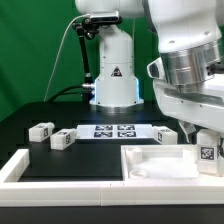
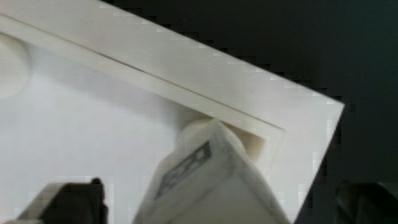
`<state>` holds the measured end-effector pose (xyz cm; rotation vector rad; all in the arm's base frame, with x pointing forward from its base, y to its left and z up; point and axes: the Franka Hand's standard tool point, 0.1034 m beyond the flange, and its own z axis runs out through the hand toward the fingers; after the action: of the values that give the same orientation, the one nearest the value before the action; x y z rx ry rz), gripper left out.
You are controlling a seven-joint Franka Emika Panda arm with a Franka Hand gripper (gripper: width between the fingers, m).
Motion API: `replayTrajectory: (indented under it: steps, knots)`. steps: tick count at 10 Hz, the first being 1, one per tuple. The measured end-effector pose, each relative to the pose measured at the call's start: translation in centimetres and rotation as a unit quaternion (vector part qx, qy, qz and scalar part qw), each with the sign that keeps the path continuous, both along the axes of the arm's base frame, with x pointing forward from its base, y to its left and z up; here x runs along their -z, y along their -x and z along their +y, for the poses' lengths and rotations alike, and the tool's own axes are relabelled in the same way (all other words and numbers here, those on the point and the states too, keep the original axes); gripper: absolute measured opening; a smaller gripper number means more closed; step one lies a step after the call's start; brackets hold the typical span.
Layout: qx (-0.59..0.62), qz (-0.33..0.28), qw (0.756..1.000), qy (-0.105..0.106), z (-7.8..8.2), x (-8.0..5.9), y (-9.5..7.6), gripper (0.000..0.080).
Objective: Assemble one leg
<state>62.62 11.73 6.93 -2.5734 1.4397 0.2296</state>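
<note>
One leg [image 1: 207, 150], a stubby white block with a black-and-white tag, stands at the corner of the large white panel [image 1: 150, 163] on the exterior view's right. My gripper [image 1: 198, 138] hangs right over it. In the wrist view the leg [image 2: 214, 175] sits between my two dark fingers [image 2: 71, 203], with a visible gap on the one side that shows clearly, over the panel's corner [image 2: 107, 110]. The gripper [image 2: 217, 208] looks open around the leg. Three more legs lie on the black table: two on the left [image 1: 41, 129] [image 1: 62, 139] and one behind the panel [image 1: 163, 134].
The marker board [image 1: 115, 131] lies flat in the middle in front of the robot base [image 1: 113, 85]. A raised white rail [image 1: 40, 170] borders the table's near edge and left side. A green curtain hangs behind.
</note>
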Motion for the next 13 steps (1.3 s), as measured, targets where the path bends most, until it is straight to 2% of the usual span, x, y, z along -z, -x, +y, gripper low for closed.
replayTrajectory:
  steps: [2, 5, 7, 9, 10, 11, 13]
  knots:
    - [-0.106, -0.017, 0.994, 0.011, -0.13, 0.13, 0.00, 0.0649]
    - [-0.232, -0.059, 0.971, 0.016, -0.56, 0.12, -0.51, 0.0649]
    - [-0.255, -0.070, 0.964, 0.018, -0.56, 0.24, -0.55, 0.0649]
    - [-0.255, -0.070, 0.964, 0.018, -0.58, 0.25, -0.55, 0.0411]
    - [-0.255, -0.070, 0.964, 0.018, -0.61, 0.26, -0.55, 0.0411]
    - [-0.250, -0.069, 0.966, 0.019, -0.74, 0.25, -0.57, 0.0291]
    - [-0.232, -0.066, 0.970, 0.020, -0.77, 0.25, -0.56, 0.0291]
